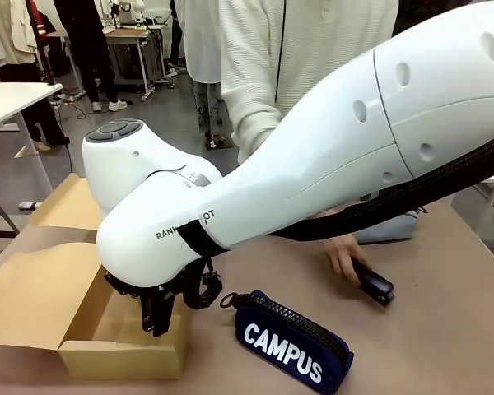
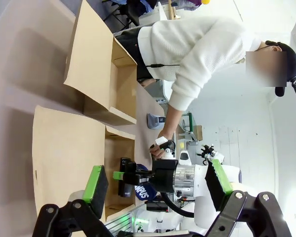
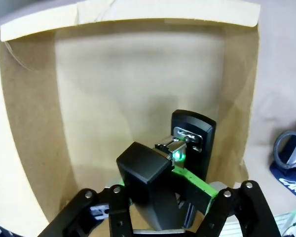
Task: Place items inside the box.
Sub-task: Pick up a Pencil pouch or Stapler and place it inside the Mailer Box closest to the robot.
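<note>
Front view, right arm: the white right arm is seen reaching across the middle, with its black two-finger right gripper (image 1: 159,317) lowered into the open brown cardboard box (image 1: 119,358) at the left near part of the brown tabletop (image 1: 445,346).
Front view, cases: one navy zip pencil case lettered "CAMPUS" (image 1: 292,346) is laid on the tabletop just beside the box, its long axis slanting away from the box toward the near edge. One grey zip pencil case (image 1: 389,229) is partly hidden behind the arm, well apart from the box.
Front view, person: one black stapler (image 1: 375,285) is covered on the tabletop by the person's hand (image 1: 342,251).
Left wrist view, left gripper: the left gripper (image 2: 155,170) is held well apart from the box, its jaws spread wide, with nothing between the green pads (image 2: 96,185).
Left wrist view, cardboard: two open cardboard hollows are shown; whether they are one box or two cannot be told.
Right wrist view, stapler: a second black stapler (image 3: 193,136) is found inside the box, right at the fingertips, its long axis running on toward the far wall.
Right wrist view, jaws: they are parted somewhat about the stapler; whether it is clamped or freed cannot be told.
Count: two staplers, two pencil cases; one stapler is inside the box.
Coming move, judged: the navy case is the nearest thing left out, and the right jaws are nearer to it than the left; it is best taken across its short width.
</note>
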Controlling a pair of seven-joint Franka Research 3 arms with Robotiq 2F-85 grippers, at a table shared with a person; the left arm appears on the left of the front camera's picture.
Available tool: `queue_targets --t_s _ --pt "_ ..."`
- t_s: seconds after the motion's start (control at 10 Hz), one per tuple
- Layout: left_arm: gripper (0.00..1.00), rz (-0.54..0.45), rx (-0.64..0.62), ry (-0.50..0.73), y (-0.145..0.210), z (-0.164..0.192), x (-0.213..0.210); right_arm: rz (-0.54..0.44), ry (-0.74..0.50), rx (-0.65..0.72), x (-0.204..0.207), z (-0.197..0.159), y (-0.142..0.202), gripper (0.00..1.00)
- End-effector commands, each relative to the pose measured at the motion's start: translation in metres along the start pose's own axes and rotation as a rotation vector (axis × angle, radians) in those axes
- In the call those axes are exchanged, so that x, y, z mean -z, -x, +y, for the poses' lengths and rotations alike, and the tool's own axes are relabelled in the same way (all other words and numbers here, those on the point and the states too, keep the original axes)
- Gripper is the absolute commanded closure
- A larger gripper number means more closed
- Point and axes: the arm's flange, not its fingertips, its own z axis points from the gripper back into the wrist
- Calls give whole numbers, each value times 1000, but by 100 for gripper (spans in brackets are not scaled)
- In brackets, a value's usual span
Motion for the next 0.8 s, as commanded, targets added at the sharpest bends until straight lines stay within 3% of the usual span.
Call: queue_targets --t_s 0.0,0.1,0.2,0.7 --pt "0 -9 20 21 1 -1 0 -42 13 31 -10 2 6 0" --pt "0 -9 20 21 1 -1 0 -55 7 23 -11 3 6 9" --pt "0 -9 20 21 1 -1 0 -60 3 15 -11 4 7 0" --pt "0 -9 20 21 1 -1 0 -52 -37 -6 -14 4 10 0"
